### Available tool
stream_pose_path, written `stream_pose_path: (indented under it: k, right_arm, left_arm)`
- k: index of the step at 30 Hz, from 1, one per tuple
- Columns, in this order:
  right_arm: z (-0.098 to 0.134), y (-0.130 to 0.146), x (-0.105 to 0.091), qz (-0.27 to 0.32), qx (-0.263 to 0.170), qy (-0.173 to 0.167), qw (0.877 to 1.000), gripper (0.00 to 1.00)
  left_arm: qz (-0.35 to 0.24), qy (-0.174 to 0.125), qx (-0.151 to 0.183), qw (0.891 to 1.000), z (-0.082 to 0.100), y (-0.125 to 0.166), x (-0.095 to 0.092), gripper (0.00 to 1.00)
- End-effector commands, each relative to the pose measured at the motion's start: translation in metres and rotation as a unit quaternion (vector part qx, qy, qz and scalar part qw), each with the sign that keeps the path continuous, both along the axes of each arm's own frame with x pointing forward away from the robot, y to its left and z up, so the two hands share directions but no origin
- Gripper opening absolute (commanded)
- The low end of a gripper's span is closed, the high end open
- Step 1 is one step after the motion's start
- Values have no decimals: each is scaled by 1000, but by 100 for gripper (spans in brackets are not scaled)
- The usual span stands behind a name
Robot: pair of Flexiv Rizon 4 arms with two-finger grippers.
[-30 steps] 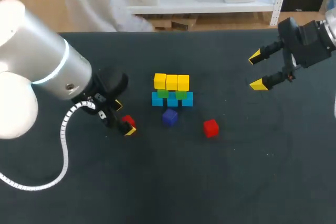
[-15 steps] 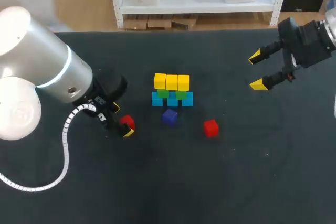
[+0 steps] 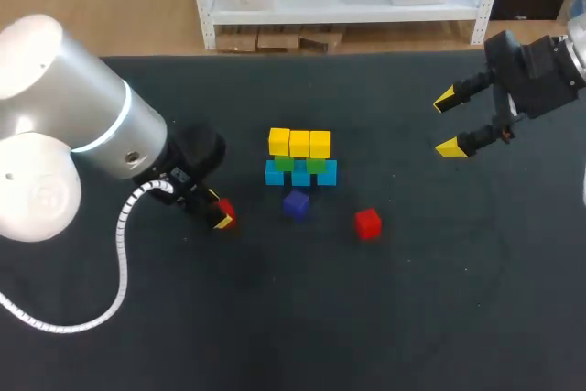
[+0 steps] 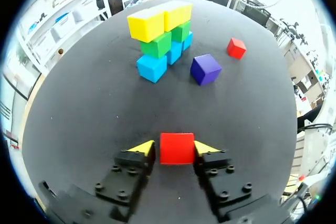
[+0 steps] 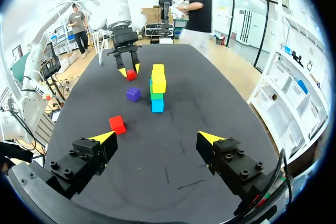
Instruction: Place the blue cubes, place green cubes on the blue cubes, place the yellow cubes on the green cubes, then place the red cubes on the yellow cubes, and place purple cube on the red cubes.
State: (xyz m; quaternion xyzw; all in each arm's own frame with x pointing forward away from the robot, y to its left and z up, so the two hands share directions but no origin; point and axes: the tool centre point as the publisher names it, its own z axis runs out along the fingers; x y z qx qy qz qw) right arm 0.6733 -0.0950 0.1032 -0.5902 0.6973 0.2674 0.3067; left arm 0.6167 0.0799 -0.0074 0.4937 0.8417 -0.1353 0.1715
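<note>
Left gripper: is clamping one red cube between both yellow tips, left of centre in the head view.
Right gripper: is hanging at upper right, fingers spread wide, holding nothing.
Stack: is standing at centre, yellow cubes over green cubes over blue cubes.
Purple cube: is lying just below the stack.
Other red cube: is lying lower right of the stack, apart from it.

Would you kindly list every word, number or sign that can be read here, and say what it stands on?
No text can be read.
Yellow cubes, green cubes, blue cubes, purple cube, red cube in the left gripper, other red cube: plain faces, no print.
Left arm: a small pale patch near its wrist, too small to read.
</note>
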Motion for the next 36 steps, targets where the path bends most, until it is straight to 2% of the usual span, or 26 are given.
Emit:
stream_pose_path:
  k: [1, 6, 8, 9, 10, 16, 18, 20, 22, 27, 31, 36]
  right_arm:
    - [-1, 0, 1, 1, 1, 0, 1000, 100]
    - [-1, 0, 1, 1, 1, 0, 1000, 100]
    - [-1, 0, 1, 1, 1, 0, 1000, 100]
    - [-1, 0, 1, 1, 1, 0, 1000, 100]
    - [-1, 0, 1, 1, 1, 0, 1000, 100]
    - [-1, 0, 1, 1, 1, 0, 1000, 100]
    - [-1, 0, 1, 1, 1, 0, 1000, 100]
    - [-1, 0, 1, 1, 1, 0, 1000, 100]
    - [-1, 0, 1, 1, 1, 0, 1000, 100]
    - [-1, 0, 1, 1, 1, 0, 1000, 100]
    - [-1, 0, 1, 1, 1, 0, 1000, 100]
    - [-1, 0, 1, 1, 1, 0, 1000, 100]
  left_arm:
    - [-4, -3, 0, 1000, 2, 0, 2, 0]
    - [-22, -9, 1, 1000, 18, -2, 3, 0]
    - [-43, -1, 2, 999, 29, -5, 5, 0]
    - [-59, 3, 14, 998, 36, -8, 6, 0]
    - [-80, -7, 14, 997, 46, -12, 6, 0]
    - [-179, -11, 56, 982, 89, -22, 14, 0]
    - [-206, -20, 48, 977, 102, -24, 18, 0]
    - [-222, -27, 59, 973, 111, -28, 23, 0]
    - [-236, -30, 70, 969, 117, -31, 28, 0]
    - [-253, -44, 63, 965, 125, -40, 42, 0]
    - [-258, -42, 69, 963, 124, -49, 52, 0]
    - [-277, -45, 52, 958, 119, -63, 60, 0]
